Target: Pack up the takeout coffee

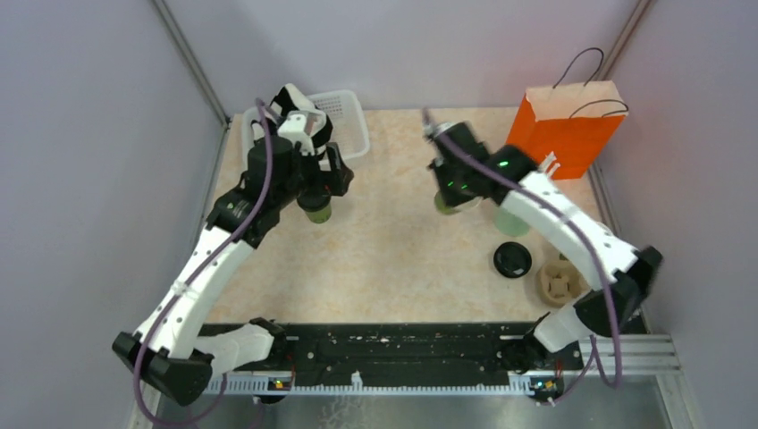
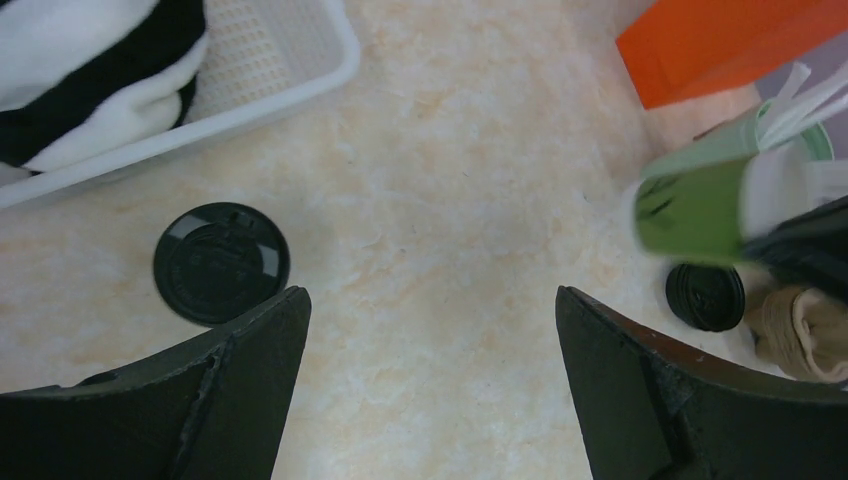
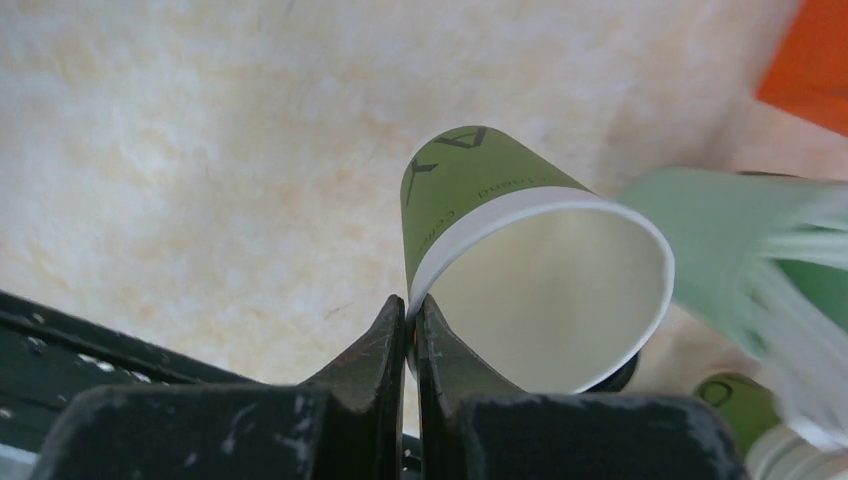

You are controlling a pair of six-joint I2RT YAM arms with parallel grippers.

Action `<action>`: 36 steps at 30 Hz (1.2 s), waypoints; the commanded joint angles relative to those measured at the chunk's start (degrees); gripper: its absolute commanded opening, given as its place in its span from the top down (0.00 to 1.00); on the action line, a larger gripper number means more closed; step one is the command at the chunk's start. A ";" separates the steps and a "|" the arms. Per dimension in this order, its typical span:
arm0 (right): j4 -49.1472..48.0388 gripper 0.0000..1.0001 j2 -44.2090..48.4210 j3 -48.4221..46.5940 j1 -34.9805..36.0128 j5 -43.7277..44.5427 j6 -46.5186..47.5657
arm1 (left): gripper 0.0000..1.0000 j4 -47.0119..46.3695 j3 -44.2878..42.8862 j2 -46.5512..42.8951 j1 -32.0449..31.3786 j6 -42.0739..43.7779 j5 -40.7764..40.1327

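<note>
- Grippers first: the right gripper [image 3: 411, 312] is pressed together on the rim of the open green cup [image 3: 470, 185]. The cup wall runs right in between the two fingers.
- That cup is held up off the desk [image 3: 200, 150] and tipped way over. It has no lid on, and its cream inside faces the wrist camera. In the top view it's a bit right of centre, just left of the mint tumbler [image 1: 511, 222].
- Over on the other side, the left gripper [image 2: 430, 295] is spread wide, with only bare desk showing between the fingers.
- Top view has the second green cup [image 1: 317, 213] standing on the desk right under that gripper. It's left of centre, near the white basket [image 1: 349, 121].
- At the lower left of the left wrist view there's a round black lid [image 2: 221, 262] seen from straight above, just past one finger. Honestly can't tell from that angle if it's sitting on the second cup or lying flat on the desk.
- Lower right in the top view, the other black lid [image 1: 512, 259] lies flat on the desk just below the tumbler. The cardboard cup carrier [image 1: 559, 281] is right next to it.
- The tumbler has white straws [image 2: 810, 95] poking out, and it's all blurry in the right wrist view.
- At the upper right, the orange paper bag [image 1: 572, 134] stands upright behind the tumbler with its handles up.
</note>
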State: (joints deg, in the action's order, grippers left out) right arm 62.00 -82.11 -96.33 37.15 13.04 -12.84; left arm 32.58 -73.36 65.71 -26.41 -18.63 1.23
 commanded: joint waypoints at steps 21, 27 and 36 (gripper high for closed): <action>-3.17 0.57 -10.70 6.51 30.69 6.77 -5.05 | 0.02 9.91 -3.37 -11.53 1.11 -2.36 -12.59; 3.89 0.47 -0.14 5.16 23.31 10.93 -14.90 | 0.02 8.73 -3.18 -10.57 1.15 -0.79 -11.66; 1.00 0.48 13.60 32.13 -6.96 7.29 -18.26 | 0.02 6.48 -3.01 -8.75 1.11 2.02 -8.84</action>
State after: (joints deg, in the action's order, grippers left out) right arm 61.87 -66.48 -70.87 35.83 21.10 -30.37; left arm 42.76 -74.81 56.49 -25.47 -18.55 -9.78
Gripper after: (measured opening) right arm 0.520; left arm 0.984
